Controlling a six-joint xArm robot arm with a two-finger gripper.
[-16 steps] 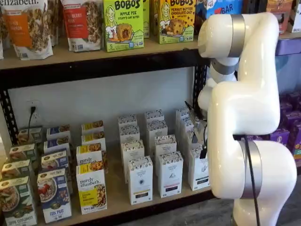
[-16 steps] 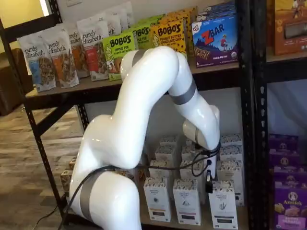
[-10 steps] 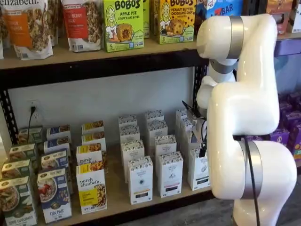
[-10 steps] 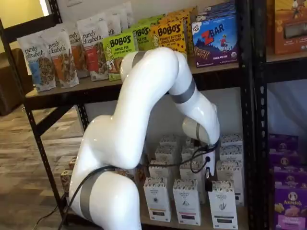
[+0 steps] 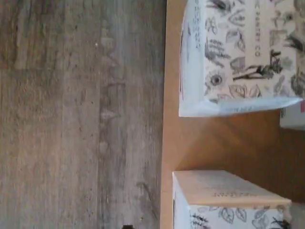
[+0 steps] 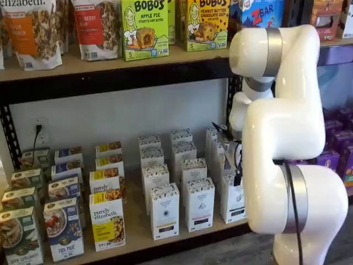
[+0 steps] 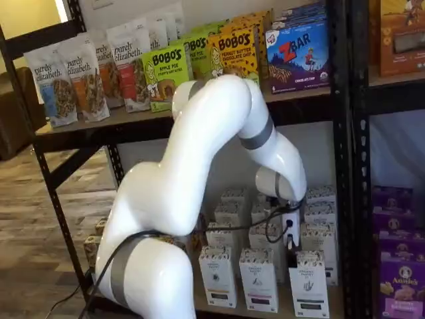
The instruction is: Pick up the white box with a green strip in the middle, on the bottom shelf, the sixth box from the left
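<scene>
The white box (image 6: 233, 200) is the front carton of the right-hand column on the bottom shelf (image 6: 135, 216), and it also stands upright at the white box (image 7: 309, 282). My gripper (image 7: 290, 242) hangs just above and behind this carton, mostly hidden by the white arm. In a shelf view only a dark edge and the cable of the gripper (image 6: 235, 165) show. It is open and holds nothing. The wrist view looks down on the tan shelf board (image 5: 228, 143) and two patterned white carton tops (image 5: 238, 52) (image 5: 228, 200); no fingers show there.
Two more columns of like white cartons (image 6: 164, 210) (image 6: 199, 203) stand to the left, then purely elizabeth boxes (image 6: 107, 221) and blue cereal boxes (image 6: 63, 229). A black upright (image 7: 342, 166) flanks the right. Purple boxes (image 7: 402, 279) fill the neighbouring rack. Grey wood floor (image 5: 81, 114) lies before the shelf.
The arm's elbow and upper joints have sunk a little and the wrist has drifted slightly right over the right-hand column. No box has moved.
</scene>
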